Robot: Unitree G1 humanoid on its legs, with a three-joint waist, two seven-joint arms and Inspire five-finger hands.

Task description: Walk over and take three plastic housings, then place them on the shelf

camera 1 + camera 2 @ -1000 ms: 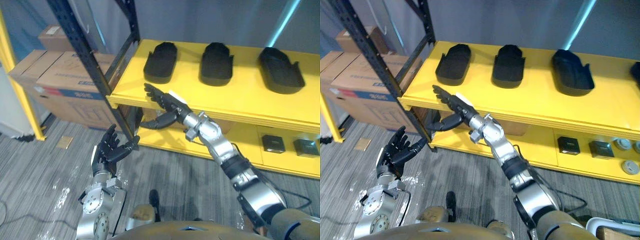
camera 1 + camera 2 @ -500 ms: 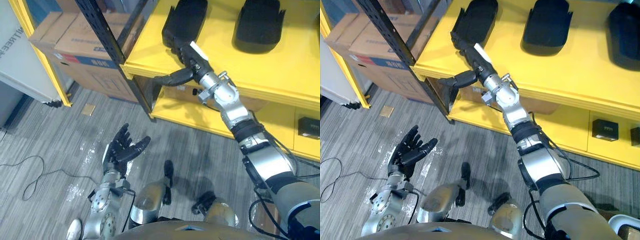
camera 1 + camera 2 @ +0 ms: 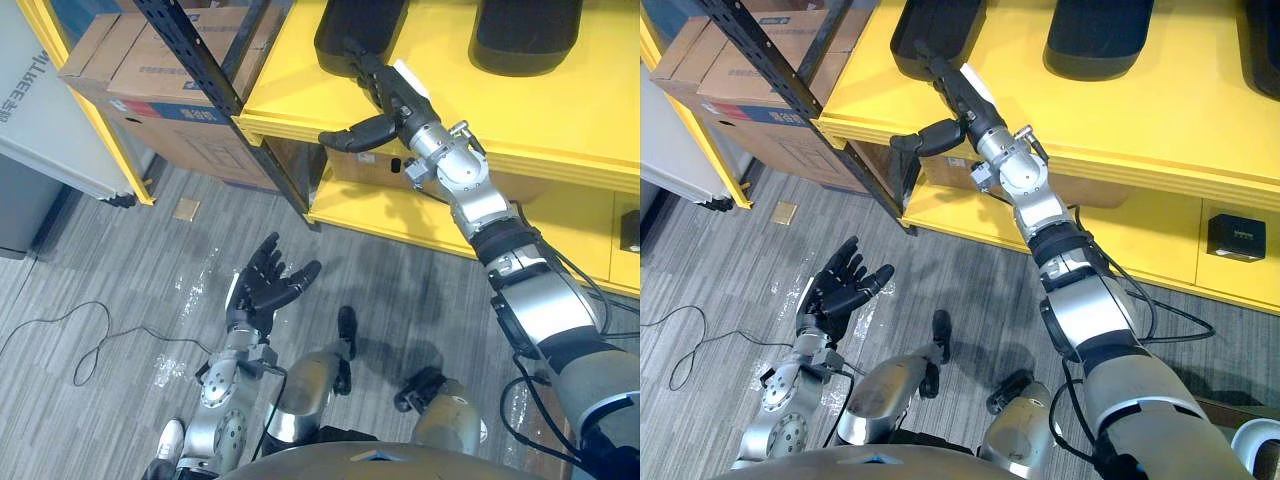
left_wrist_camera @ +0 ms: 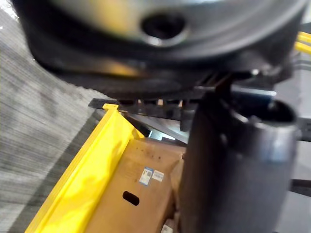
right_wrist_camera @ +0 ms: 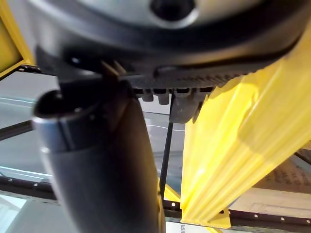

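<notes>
1. Yellow shelf (image 3: 290, 95): a flat, smooth painted board carried on a black perforated upright (image 3: 192, 55).
2. Plastic housings: the left housing (image 3: 362, 25), the middle housing (image 3: 525, 30) and a third housing (image 3: 1262, 15) lie in a row on the shelf top, well apart from one another.
3. Form: elongated matt-black moulded shells, rounded at one end and hollow like a scoop.
4. Handling (judged): light, rigid and not fragile. The smooth plastic may slide on the board, so a grasp across the two long side walls near mid-length seems soundest.
5. Right hand (image 3: 400, 100): released and grasping nothing. Its fingers lie straight along the shelf top with the tips at the near end of the left housing, and its thumb is above the shelf's front edge.
6. Left hand (image 3: 262, 290): released, fingers spread, high over the floor in front of the shelf, holding nothing.
</notes>
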